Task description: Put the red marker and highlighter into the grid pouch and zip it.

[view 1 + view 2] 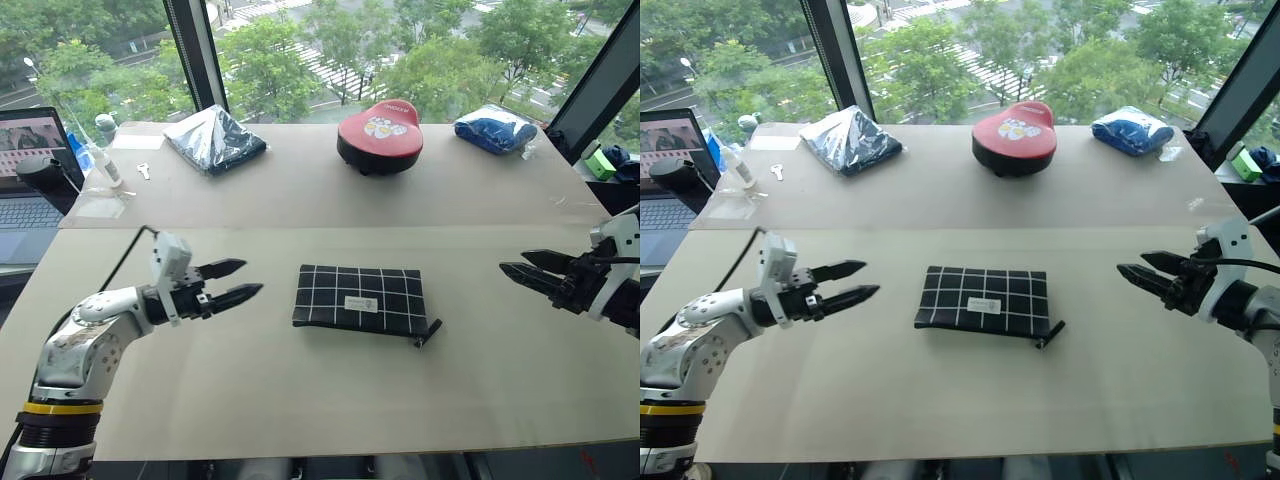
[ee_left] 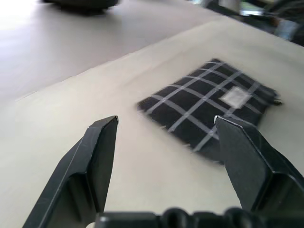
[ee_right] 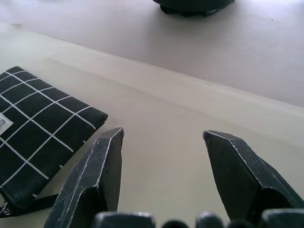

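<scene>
— Where was the grid pouch point(image 1: 363, 296) when you checked?

— It lay flat near the middle of the table point(image 1: 300, 400), white label facing up, its black pull strap point(image 1: 429, 333) trailing off the corner nearest my right arm. I took the pouch as my reference for everything else.

— And the two grippers?

— I had the left gripper point(image 1: 236, 281) hovering off the pouch's left end, well apart from it, fingers spread with nothing between them. The right gripper point(image 1: 527, 269) hung off the pouch's opposite end, further away, also spread and empty. Both pointed inward toward the pouch.

— Anything beyond it?

— Behind the pouch, on the far side of the table, I saw a red-topped case point(image 1: 379, 135), a dark plastic-wrapped bundle point(image 1: 213, 138) to its left, and a blue wrapped bundle point(image 1: 495, 129) to its right.

— The marker and highlighter?

— I couldn't make them out.
</scene>
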You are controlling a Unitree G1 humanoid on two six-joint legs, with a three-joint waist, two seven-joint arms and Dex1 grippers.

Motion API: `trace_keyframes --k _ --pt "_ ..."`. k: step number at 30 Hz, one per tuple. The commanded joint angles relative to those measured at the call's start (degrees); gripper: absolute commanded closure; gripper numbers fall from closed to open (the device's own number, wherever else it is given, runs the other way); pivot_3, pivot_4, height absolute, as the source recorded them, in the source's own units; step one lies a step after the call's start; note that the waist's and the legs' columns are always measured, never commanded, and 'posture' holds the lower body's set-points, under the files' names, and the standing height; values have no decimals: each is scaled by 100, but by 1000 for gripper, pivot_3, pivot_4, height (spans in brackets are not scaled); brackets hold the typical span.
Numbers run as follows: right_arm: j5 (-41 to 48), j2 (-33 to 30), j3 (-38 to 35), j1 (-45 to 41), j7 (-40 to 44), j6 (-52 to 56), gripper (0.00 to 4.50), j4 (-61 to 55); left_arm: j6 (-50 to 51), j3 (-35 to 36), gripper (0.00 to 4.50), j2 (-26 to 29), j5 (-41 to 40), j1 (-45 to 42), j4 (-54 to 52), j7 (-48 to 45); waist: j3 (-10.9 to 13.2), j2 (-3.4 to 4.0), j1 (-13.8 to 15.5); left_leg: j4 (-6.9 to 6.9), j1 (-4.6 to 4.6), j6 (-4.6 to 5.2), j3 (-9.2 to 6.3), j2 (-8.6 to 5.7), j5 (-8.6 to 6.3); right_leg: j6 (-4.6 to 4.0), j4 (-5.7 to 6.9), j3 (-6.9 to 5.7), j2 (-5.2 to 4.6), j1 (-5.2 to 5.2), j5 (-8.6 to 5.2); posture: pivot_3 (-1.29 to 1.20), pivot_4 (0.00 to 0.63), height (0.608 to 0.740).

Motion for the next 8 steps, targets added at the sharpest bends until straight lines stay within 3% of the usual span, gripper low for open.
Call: trace_keyframes --k 1,8 --pt "-143 91 64 -132 -60 -302 1509 250 -65 544 986 -73 16 187 178 339 0 0 -2 -1 0 -24 1 0 13 0 0 1 0 0 0 0 150 740" --pt "-359 289 439 -508 -167 -467 1509 656 -271 934 986 -446 52 492 -35 761 0 0 -3 -2 0 -36 4 -1 17 -3 -1 5 -4 -4 1 0 150 740"
